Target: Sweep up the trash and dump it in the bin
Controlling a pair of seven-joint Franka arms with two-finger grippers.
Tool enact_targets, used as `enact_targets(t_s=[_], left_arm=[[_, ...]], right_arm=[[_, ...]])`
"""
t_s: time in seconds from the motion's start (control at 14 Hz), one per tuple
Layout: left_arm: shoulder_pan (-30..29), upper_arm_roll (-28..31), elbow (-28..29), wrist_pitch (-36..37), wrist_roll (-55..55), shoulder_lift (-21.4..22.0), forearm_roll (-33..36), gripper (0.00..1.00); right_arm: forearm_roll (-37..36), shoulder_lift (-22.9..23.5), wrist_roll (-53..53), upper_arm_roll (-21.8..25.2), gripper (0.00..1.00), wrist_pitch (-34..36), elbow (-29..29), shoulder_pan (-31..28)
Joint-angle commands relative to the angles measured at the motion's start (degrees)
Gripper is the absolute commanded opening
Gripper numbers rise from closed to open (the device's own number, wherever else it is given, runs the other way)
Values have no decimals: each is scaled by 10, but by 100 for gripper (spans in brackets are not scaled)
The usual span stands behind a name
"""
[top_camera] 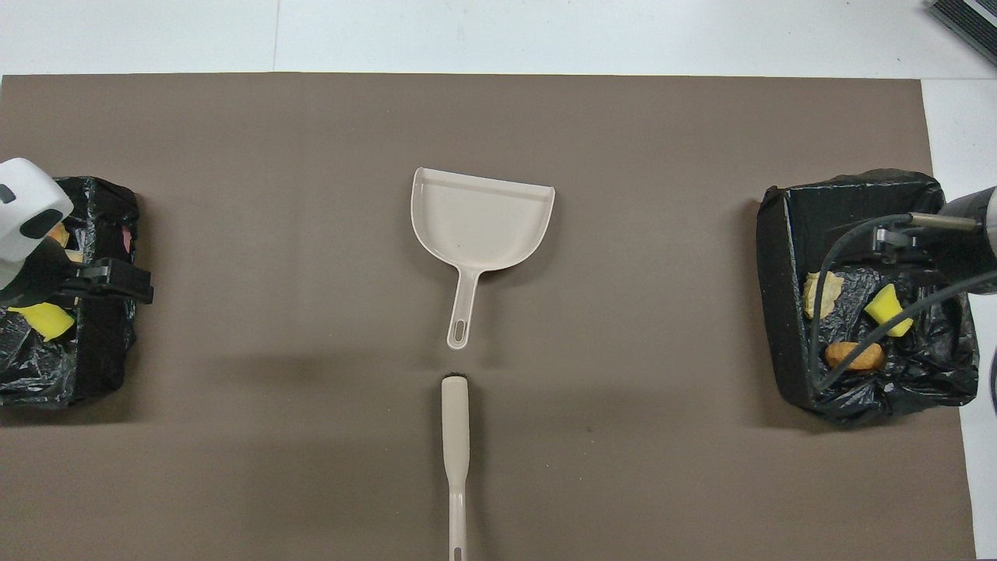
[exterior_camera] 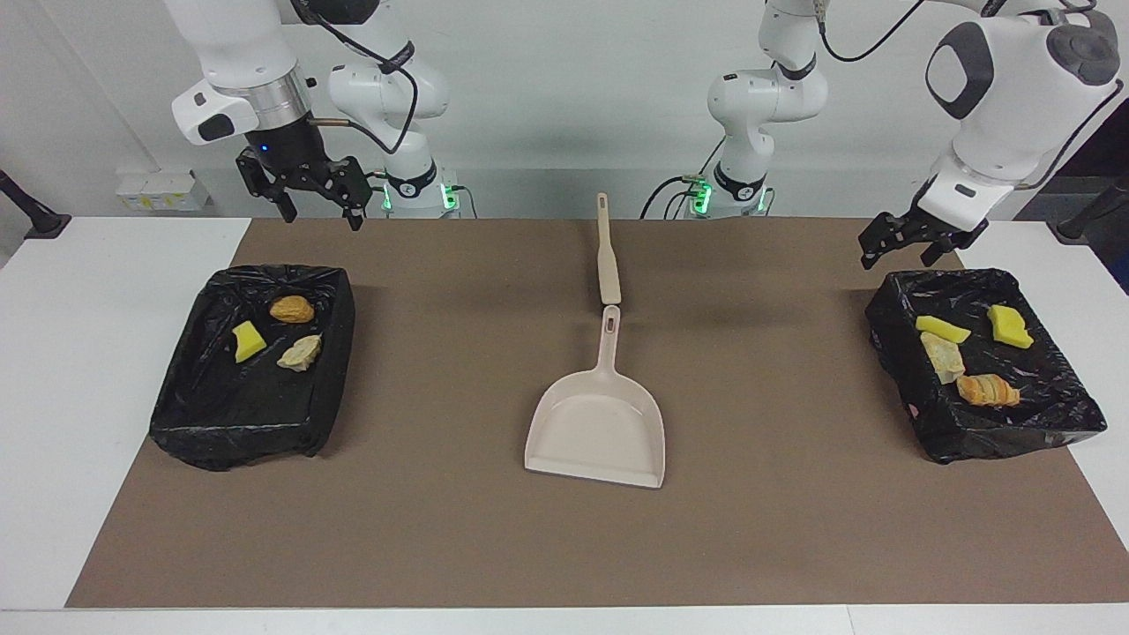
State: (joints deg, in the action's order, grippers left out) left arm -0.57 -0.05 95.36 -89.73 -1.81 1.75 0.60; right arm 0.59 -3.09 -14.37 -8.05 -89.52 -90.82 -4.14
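Seven trash scraps are counted, three in one black-lined bin, four in the other; both empty grippers, left and right, are held raised, fingers apart.

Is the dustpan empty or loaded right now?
Empty: the dustpan lies flat on the mat with its bare beige scoop showing, no scraps in it.

My two arms are glossy white with rounded joints and dark grey caps. Black cables loop loosely along the upper links. The right arm has a silver ring above its black wrist, where a small blue light shows. Green lights glow at both bases, next to the brush handle's end.
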Motion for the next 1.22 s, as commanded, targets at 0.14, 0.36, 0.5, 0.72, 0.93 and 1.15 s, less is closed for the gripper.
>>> enact_targets(t_s=[0.14,0.36,0.5,0.72,0.93,1.15], left_arm=[[2,-8,-86,87,-4,4,0,100],[10,-10,-57,75,1,40,-3,100],[7,-10,-40,35,1,50,-43,100],[2,-9,-31,25,-4,55,-52,100],[2,-8,-31,33,-4,55,-50,100],[1,-7,-30,60,-6,59,-49,100]], right_arm=[[3,1,16,1,100,6,4,-3],[3,1,15,1,100,7,4,-3],[3,1,14,1,100,7,4,-3],[3,1,14,1,100,7,4,-3],[2,1,14,1,100,7,4,-3],[2,2,17,1,100,5,4,-8]])
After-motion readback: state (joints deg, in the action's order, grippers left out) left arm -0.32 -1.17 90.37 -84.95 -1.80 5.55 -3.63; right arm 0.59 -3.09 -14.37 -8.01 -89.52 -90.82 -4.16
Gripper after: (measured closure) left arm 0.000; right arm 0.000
